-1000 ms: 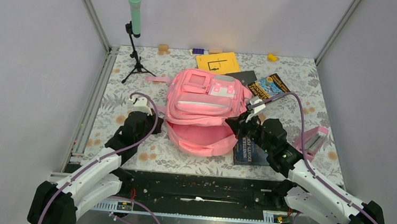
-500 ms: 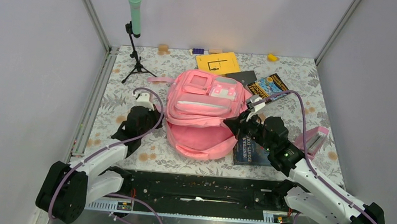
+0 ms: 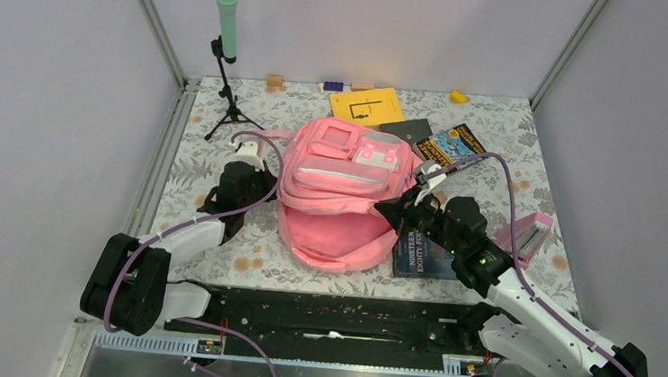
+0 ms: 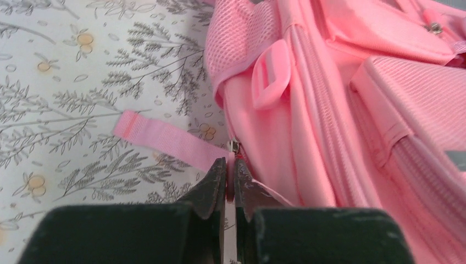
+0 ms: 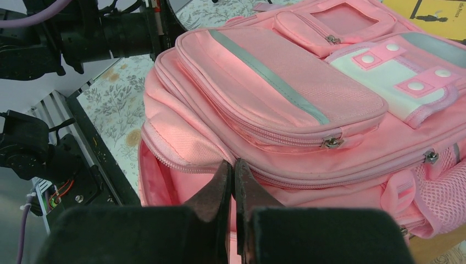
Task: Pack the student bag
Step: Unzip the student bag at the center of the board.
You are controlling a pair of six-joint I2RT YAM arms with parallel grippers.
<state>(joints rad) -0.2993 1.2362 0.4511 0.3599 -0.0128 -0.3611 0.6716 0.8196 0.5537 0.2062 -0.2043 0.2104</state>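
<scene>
- At the centre of the flowered table (image 3: 514,140), the student bag (image 3: 340,184) lies front pockets up, its main compartment gaping toward the near edge.
- On the bag's left flank, the left gripper (image 4: 231,171) is pinched tight on what looks like the pull tab just below a small metal zip slider (image 4: 233,146). A loose pink strap (image 4: 159,137) trails across the cloth beside it.
- On the right flank, the right gripper (image 5: 232,175) is clamped on the soft rim of the opening, under the big front pocket, apparently bracing the bag.
- Books wait outside: a dark paperback (image 3: 420,254) is tucked against the bag's near right corner, and a colourful book (image 3: 449,145) and a yellow folder (image 3: 366,104) lie on the far side. The job therefore seems to be at the zip-working stage, with the packing not yet done.
- To do it well, the left arm should draw the tab along the line of the teeth, not away from the bag, since the slider sits at a curve where it can jam.
- The right grip should pull gently the opposite way to hold the fabric taut; a slack bag would slide over the table rather than let the zip run.
- The thin tab could slip from the closed jaws, so a slow, steady pull is the safer bet.
</scene>
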